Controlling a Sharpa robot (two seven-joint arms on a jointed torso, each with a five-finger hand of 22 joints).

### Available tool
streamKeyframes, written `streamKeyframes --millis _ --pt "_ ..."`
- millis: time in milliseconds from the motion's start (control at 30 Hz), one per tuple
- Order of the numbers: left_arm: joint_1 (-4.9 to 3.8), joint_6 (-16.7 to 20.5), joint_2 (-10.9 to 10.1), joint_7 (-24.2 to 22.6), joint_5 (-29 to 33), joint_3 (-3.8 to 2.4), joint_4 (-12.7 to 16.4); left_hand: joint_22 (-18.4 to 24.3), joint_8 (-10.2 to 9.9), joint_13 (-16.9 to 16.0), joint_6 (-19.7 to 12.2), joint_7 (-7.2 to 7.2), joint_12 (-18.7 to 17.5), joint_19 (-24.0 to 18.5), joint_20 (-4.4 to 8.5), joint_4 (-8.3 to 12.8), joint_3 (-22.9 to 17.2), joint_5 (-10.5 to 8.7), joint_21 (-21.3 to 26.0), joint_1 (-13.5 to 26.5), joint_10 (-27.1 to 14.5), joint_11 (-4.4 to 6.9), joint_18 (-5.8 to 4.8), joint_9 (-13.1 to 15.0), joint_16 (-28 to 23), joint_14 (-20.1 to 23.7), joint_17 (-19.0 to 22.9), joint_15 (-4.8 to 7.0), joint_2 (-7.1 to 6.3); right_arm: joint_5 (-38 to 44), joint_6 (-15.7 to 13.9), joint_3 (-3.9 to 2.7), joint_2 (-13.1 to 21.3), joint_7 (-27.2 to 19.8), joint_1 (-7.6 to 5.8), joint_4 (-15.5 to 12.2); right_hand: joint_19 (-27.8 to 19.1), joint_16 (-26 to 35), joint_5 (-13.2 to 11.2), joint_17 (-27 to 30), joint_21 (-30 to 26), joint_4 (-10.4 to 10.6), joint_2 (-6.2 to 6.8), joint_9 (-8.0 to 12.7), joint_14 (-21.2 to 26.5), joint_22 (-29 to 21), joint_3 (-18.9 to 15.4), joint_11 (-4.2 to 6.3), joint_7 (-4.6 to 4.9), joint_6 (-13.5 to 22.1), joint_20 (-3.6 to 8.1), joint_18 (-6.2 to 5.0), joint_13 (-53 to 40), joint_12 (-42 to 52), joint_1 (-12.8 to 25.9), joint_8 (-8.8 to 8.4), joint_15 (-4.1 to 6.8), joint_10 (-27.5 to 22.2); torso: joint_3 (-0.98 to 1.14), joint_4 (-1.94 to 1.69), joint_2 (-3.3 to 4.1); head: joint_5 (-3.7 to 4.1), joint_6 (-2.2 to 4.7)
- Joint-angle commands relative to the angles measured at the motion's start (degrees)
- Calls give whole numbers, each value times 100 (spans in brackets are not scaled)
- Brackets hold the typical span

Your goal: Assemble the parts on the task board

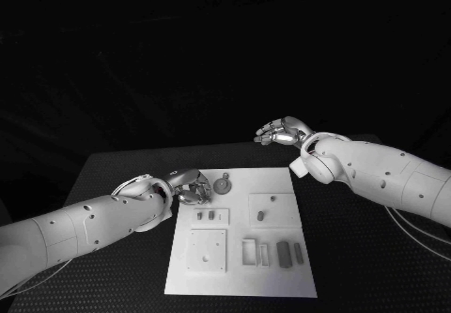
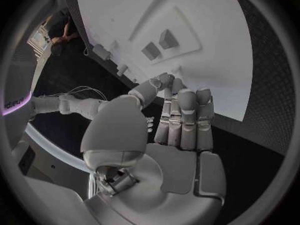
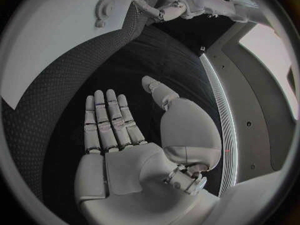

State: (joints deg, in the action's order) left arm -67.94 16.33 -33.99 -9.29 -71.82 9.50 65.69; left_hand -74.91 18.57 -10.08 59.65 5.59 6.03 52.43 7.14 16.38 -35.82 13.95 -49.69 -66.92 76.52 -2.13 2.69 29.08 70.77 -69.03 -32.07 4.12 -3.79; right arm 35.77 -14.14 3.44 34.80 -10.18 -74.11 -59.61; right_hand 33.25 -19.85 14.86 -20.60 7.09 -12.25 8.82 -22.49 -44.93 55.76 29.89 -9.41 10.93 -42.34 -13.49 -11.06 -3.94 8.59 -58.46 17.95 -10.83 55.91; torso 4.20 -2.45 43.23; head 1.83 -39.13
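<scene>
Head view, left robot hand [image 1: 191,186] pinching a small piece at task board [image 1: 282,274] corner, right robot hand [image 1: 282,132] spread, raised.

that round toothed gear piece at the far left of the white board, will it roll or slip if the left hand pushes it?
The small grey round gear appears to lie flat on the white task board, so it would probably slide rather than roll. It looks rigid and light. Its low profile may make it awkward for the left hand beside it to pinch.

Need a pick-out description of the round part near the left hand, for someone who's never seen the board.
Start at the white task board; go to its far edge by the left hand. The round part lies there: a dark disc with a stem, where other parts are slim bars or blocks.
</scene>
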Motion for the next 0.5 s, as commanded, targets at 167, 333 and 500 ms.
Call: streamKeyframes --millis 167,333,500 --pt "20 -114 27 35 -274 10 -58 -34 14 -9 44 12 33 10 251 9 -22 -3 -18 -29 46 -8 67 10 -37 -6 10 11 49 3 54 -2 -8 -52 2 -7 -24 -35 32 7 -40 12 -11 8 33 7 -7 -16 -4 17 2 34 -3 -24 -7 39 14 36 -2 4 0 0 -21" --pt "31 -102 54 35 -322 19 -114 -37 14 -10 44 12 31 6 251 11 -22 -5 -18 -33 49 -7 66 12 -37 -3 11 11 45 9 67 -2 -6 -46 2 -8 -24 -36 33 8 -42 10 -10 9 34 9 -8 -16 -3 17 2 34 -3 -24 -8 40 13 37 3 7 6 -4 -48" --pt "53 -88 77 34 -383 22 -148 -39 13 -10 44 12 29 5 251 10 -22 -8 -18 -34 50 -7 65 13 -38 -2 11 11 46 11 80 -2 -7 -44 2 -19 -24 -37 33 11 -47 0 -7 10 35 13 -4 -16 -3 19 4 34 -2 -26 -20 40 13 37 3 5 1 6 -47"
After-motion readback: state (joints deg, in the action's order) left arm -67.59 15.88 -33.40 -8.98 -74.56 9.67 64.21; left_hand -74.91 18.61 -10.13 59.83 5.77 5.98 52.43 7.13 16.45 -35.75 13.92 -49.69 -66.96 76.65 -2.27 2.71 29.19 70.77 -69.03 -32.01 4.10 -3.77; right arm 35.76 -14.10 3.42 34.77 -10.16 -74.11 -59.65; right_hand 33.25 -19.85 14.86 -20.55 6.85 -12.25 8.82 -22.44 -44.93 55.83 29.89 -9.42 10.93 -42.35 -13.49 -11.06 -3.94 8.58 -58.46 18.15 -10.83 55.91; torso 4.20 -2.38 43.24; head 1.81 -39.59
